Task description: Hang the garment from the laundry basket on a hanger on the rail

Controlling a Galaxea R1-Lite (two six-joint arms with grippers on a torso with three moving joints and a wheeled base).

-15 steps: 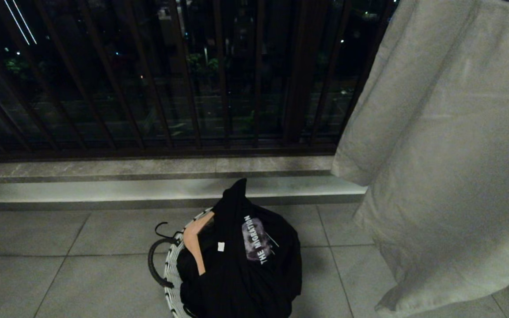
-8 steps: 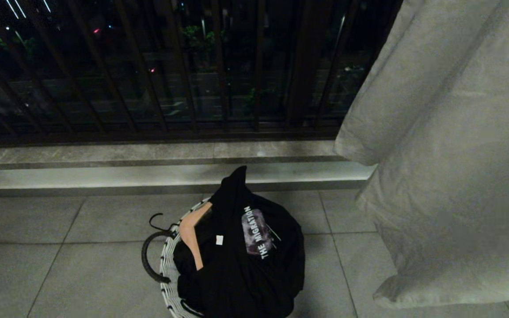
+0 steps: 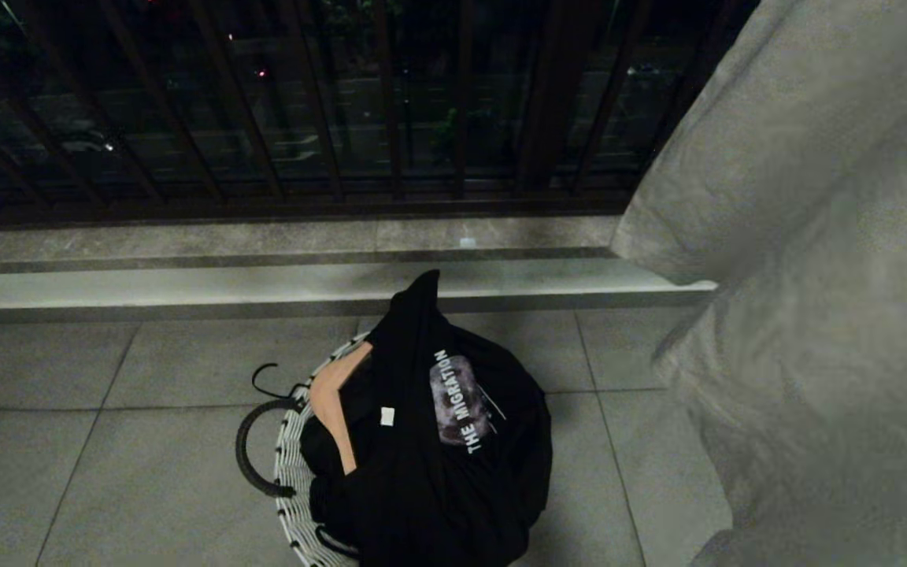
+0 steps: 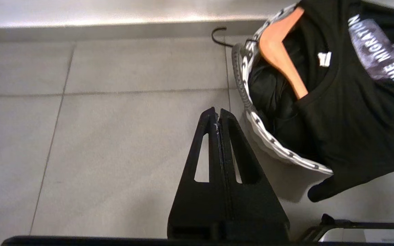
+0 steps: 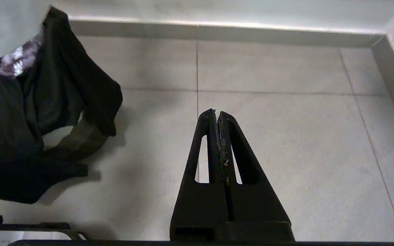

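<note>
**Q:** Where does the shirt sit, relative to your grippers?

**A:** The black T-shirt (image 3: 453, 457) is heaped in the laundry basket (image 3: 290, 472), spilling over its rim on the tiled floor (image 3: 107, 472), just short of the balcony step (image 3: 186, 276). A wooden hanger (image 3: 331, 409) is already tucked in its neck, its dark hook (image 3: 264, 382) poking out over the rim on my left side. The basket lies between my two arms, ahead of both

**Q:** And your fingers?

**A:** My left gripper (image 4: 217, 114) has its jaws pressed together, empty, hanging over bare tile just beside the basket rim. My right gripper (image 5: 215, 114) is likewise pressed together and empty, over open floor with the shirt's draped edge (image 5: 63, 102) well off to its side

**Q:** Which arm is better placed?

**A:** I judge the left. The hanger's arm runs from the rim inward toward the shirt's middle, and its hook end faces my left side, so that gripper has the shorter reach. The balcony rail is in view ahead, beyond the step; a pale hanging sheet (image 3: 816, 315) to my right
</note>
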